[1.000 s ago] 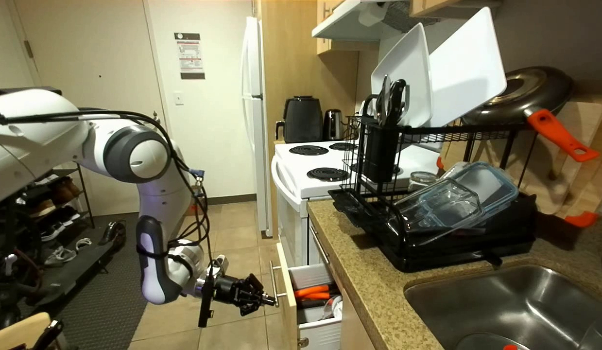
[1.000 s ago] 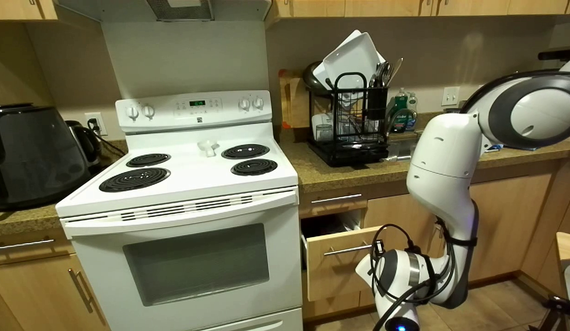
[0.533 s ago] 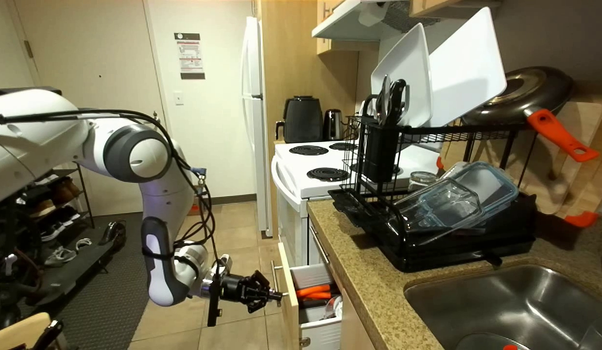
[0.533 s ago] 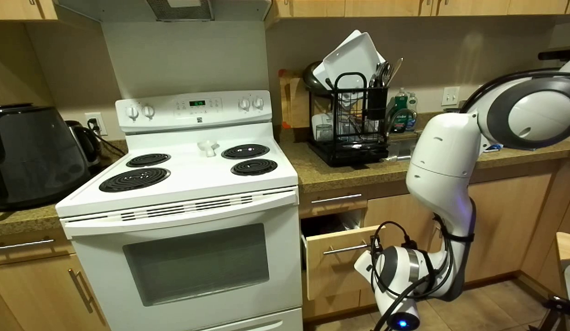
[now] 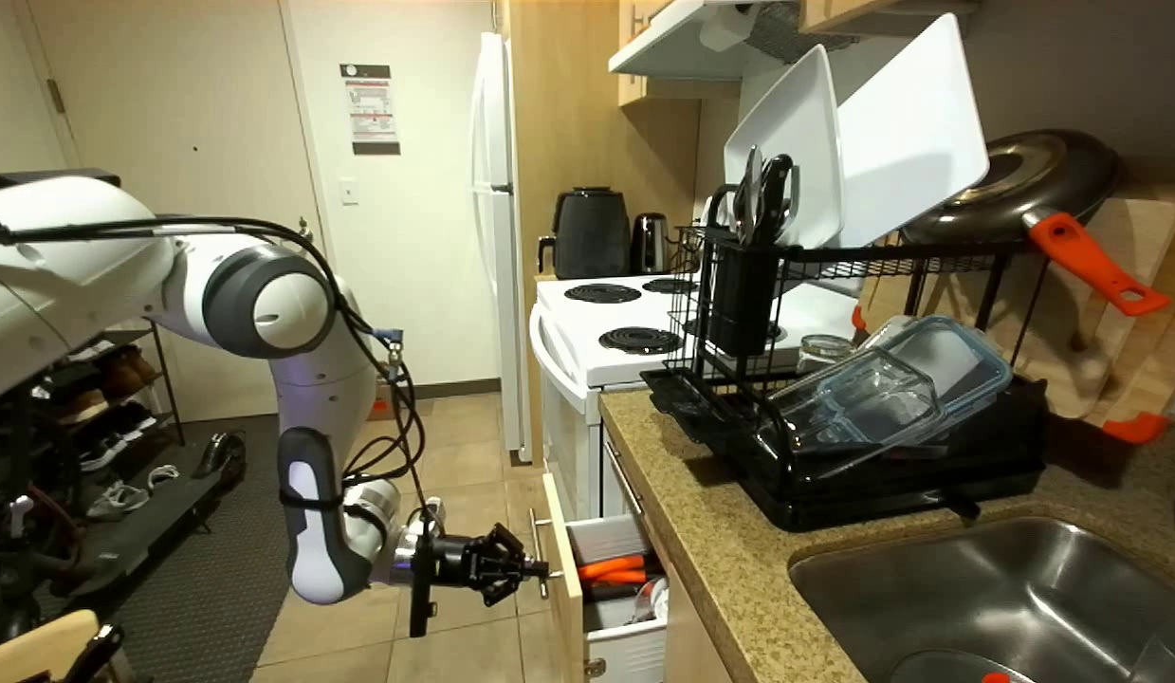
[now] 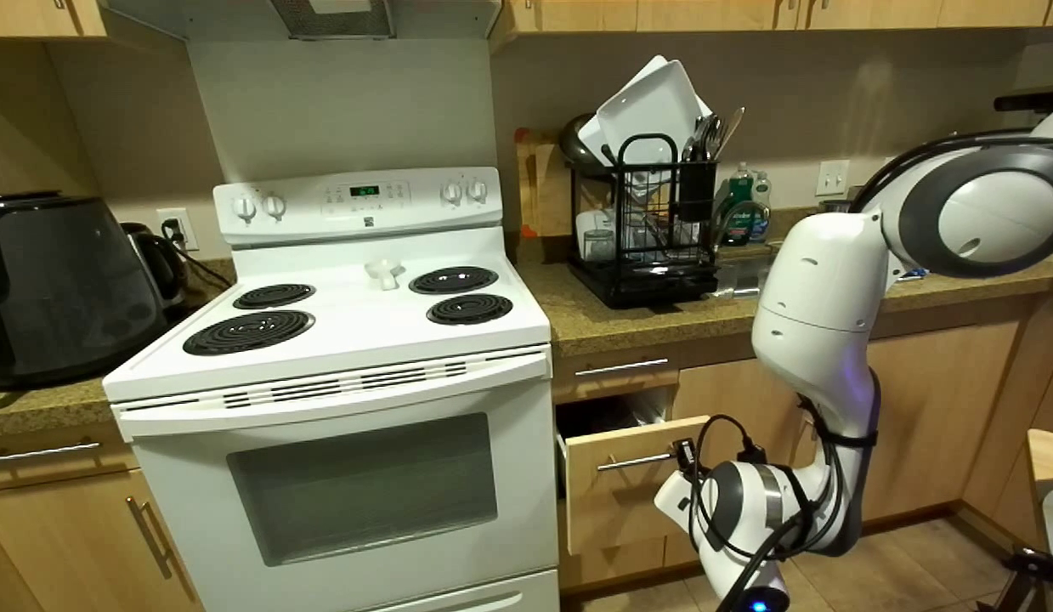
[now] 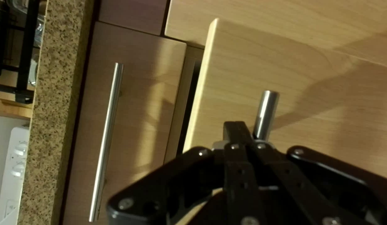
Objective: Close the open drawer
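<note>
I am bringing my gripper (image 5: 540, 569), pinched together and holding nothing, up to the handle (image 7: 265, 114), contact unclear; the drawer (image 6: 611, 506), jutting out beside the stove (image 6: 348, 331), is sitting slightly further in than a second ago, so closing is probably beginning. An exterior view is revealing orange utensils (image 5: 611, 566) inside, which the wrist view is missing.
</note>
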